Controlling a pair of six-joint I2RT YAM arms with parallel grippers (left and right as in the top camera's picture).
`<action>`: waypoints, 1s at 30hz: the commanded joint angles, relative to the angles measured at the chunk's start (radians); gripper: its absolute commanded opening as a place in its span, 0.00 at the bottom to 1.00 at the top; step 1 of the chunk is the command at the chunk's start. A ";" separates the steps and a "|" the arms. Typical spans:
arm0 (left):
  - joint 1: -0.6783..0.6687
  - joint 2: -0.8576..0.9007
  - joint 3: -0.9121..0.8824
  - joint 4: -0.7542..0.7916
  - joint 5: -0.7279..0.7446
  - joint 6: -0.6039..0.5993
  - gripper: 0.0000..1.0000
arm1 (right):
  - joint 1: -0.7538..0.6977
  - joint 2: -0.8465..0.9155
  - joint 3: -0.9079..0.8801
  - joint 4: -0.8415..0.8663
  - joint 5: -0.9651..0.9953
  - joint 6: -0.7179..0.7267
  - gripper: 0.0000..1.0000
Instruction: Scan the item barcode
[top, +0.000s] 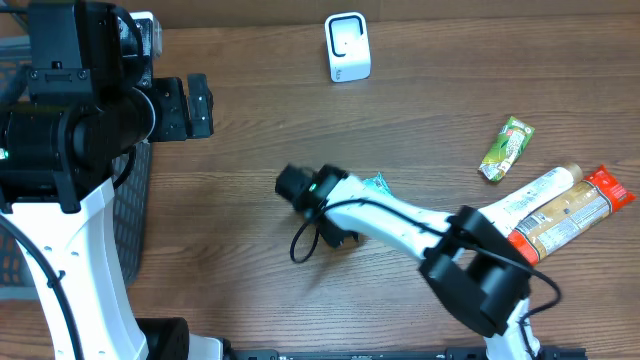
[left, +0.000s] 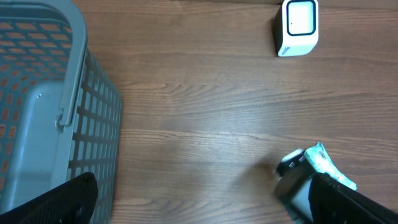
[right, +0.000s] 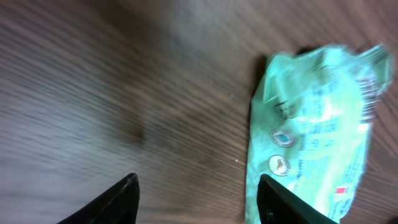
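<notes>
**Basket** (top: 135, 230). Grey mesh, far left, at the table (top: 250, 80) edge. No part in this step.

**Left gripper** (top: 192, 108). Hazard: slight, being well apart from the packet; a possible clash only if swung right into the scanner lane. Pose: arm upright beside the basket, wrist pitched down, tilted right over the wood. Jaws at full spread, holding nothing.

**Scanner** (top: 347, 47). White, upright, at the back of the table, centre. Well apart from the packet.

**Right gripper** (right: 199, 199). Hazard, as judged: closing on bare wood, with the packet off to one side of the gap, not within it; or pinching only a crinkled edge, with a slip likely on lifting. Pose: right arm (top: 400, 222) stretched from the lower-right base leftward to mid-table, wrist pitched down, fingers low over the wood. Jaws apart, roughly midway, nothing between them.

**Packet** (right: 317, 137). Teal, creased, lying flat at mid-table, just beside one finger (right: 280, 199); touching or not, cannot tell. Print blurred, barcode not made out. Hazard, as judged: code face turned away from the scanner on presentation, or a failed read owing to wrinkles and glare.

**Pouch** (top: 507, 148). Green, right side, near the back.

**Tube** (top: 535, 195). White, lying aslant, far right.

**Pack** (top: 572, 213). Orange, touching the tube. Hazard: a nudge from the arm's elbow on any swing back.
</notes>
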 joint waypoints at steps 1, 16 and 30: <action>0.000 -0.001 0.002 0.004 0.009 0.019 0.99 | -0.116 -0.163 0.080 -0.009 -0.170 0.002 0.58; 0.000 -0.001 0.002 0.003 0.009 0.019 0.99 | -0.361 -0.198 -0.187 0.159 -0.371 0.036 0.24; 0.000 -0.001 0.002 0.003 0.009 0.019 1.00 | -0.361 -0.194 -0.531 0.594 -0.372 0.037 0.41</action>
